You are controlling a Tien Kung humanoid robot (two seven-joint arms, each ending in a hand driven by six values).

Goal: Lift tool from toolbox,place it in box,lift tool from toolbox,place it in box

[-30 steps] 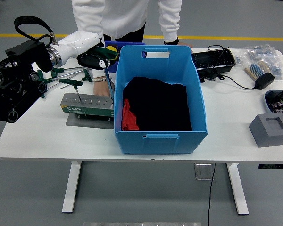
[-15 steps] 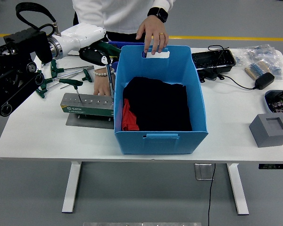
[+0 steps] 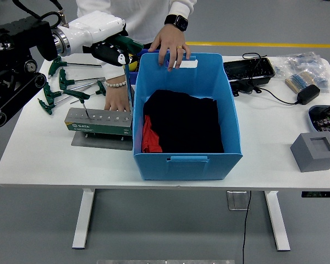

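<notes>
My left hand (image 3: 116,53) hangs above the table's far left, just left of the blue box's (image 3: 231,118) far corner, shut on a green T-handle tool (image 3: 130,45) whose shaft points down. The grey-green toolbox (image 3: 96,122) lies left of the box, with one green T-handle key (image 3: 82,100) standing in it. Several more keys (image 3: 60,82) lie behind it. A person at the far side rests one hand (image 3: 116,99) on the toolbox and grips the box's far rim with the other hand (image 3: 170,44). Black cloth (image 3: 184,121) and something red fill the box.
A black tray (image 3: 248,69), a cabled charger (image 3: 307,93) and a bag of parts (image 3: 302,66) lie at the back right. A grey block (image 3: 314,151) sits near the right front, with a blue tray (image 3: 325,116) behind it.
My left hand rose and moved toward the box's far corner with the tool. The person put one hand on the box's rim and the other on the toolbox.
</notes>
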